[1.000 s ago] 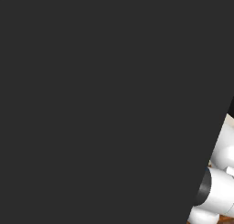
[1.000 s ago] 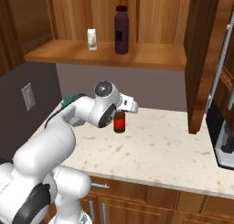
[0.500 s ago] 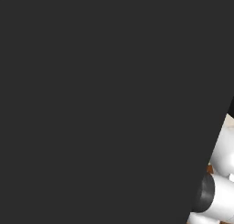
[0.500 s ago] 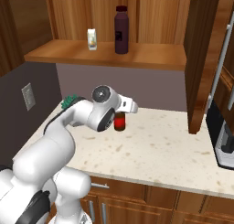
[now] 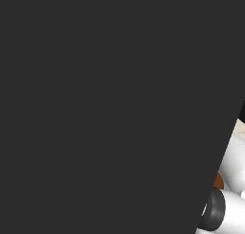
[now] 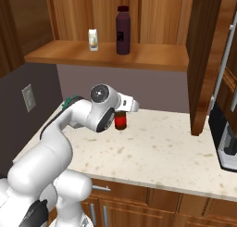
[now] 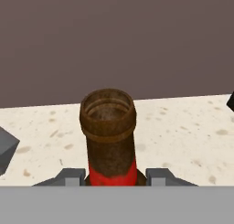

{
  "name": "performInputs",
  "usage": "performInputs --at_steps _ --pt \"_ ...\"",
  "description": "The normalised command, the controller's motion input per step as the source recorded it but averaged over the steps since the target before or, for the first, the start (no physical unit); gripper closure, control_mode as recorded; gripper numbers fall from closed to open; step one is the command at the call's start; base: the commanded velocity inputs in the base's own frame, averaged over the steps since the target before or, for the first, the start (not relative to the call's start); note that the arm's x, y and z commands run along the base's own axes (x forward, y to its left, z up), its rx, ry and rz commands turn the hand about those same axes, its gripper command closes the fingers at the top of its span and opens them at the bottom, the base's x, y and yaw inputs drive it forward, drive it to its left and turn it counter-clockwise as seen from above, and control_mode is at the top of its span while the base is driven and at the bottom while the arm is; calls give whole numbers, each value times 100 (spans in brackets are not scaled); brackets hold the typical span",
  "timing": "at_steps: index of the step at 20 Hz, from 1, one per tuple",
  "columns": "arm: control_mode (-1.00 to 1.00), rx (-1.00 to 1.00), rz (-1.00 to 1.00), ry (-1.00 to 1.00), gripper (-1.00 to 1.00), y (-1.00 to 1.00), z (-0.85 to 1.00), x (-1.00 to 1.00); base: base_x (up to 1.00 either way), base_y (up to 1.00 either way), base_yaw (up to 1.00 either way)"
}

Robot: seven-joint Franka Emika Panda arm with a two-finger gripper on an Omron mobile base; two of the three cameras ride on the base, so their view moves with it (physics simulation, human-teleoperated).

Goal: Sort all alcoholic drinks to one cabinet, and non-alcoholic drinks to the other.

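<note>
Held upright just above the speckled counter (image 6: 162, 152), near the back wall, is a brown bottle (image 7: 109, 136) with a red label band and an open, ringed mouth on a short neck. The gripper (image 7: 114, 176) sits at its label, one grey fingertip (image 7: 68, 176) just beside each flank, jaws narrowed around it, holding it. On the open cabinet shelf (image 6: 152, 59) above stand a small white carton (image 6: 94, 40) and, apart from it, a tall dark purple bottle (image 6: 122, 30).
</note>
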Motion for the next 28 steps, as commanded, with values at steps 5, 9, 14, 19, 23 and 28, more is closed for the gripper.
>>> performInputs --at_steps 5,9,14,19,23,28 --pt "-100 0 0 0 100 0 27 -17 0 0 0" --pt "-100 0 0 0 100 2 18 -13 0 0 0" --pt "-100 0 1 -2 100 5 13 -10 0 0 0" --pt "-100 0 2 -2 100 7 15 -12 0 0 0" --pt "-100 0 3 -2 100 8 17 -13 0 0 0" --pt "-100 0 3 -1 100 8 22 -17 0 0 0"
